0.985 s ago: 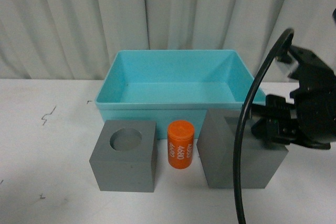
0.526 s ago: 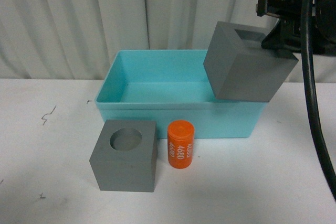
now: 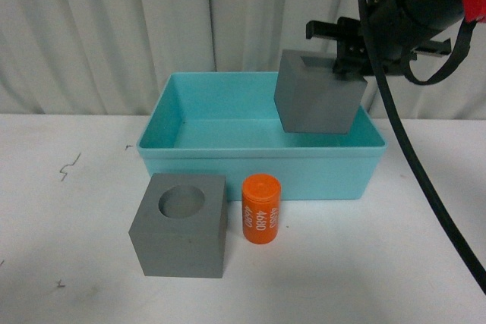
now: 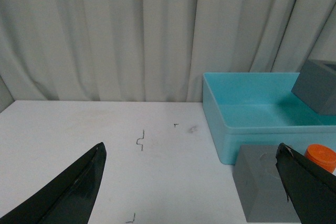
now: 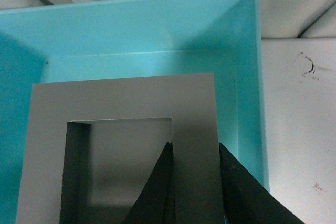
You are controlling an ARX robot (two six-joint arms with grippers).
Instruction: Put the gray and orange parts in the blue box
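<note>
Gray cube (image 3: 315,104) wall pinched in right pincer (image 3: 348,57), above blue box (image 3: 258,154).

The white table (image 3: 68,263) bears the blue box (image 3: 258,172), a round-recessed gray cube (image 3: 180,233) and an orange cylinder (image 3: 260,210).

The gray cube with a square recess (image 3: 317,104) hangs tilted over the right part of the turquoise bin (image 3: 258,168), apparently clear of its floor. In front of the bin stand the gray cube with a round recess (image 3: 181,237) and, just beside it, an upright orange cylinder (image 3: 261,210) with white digits.
</note>
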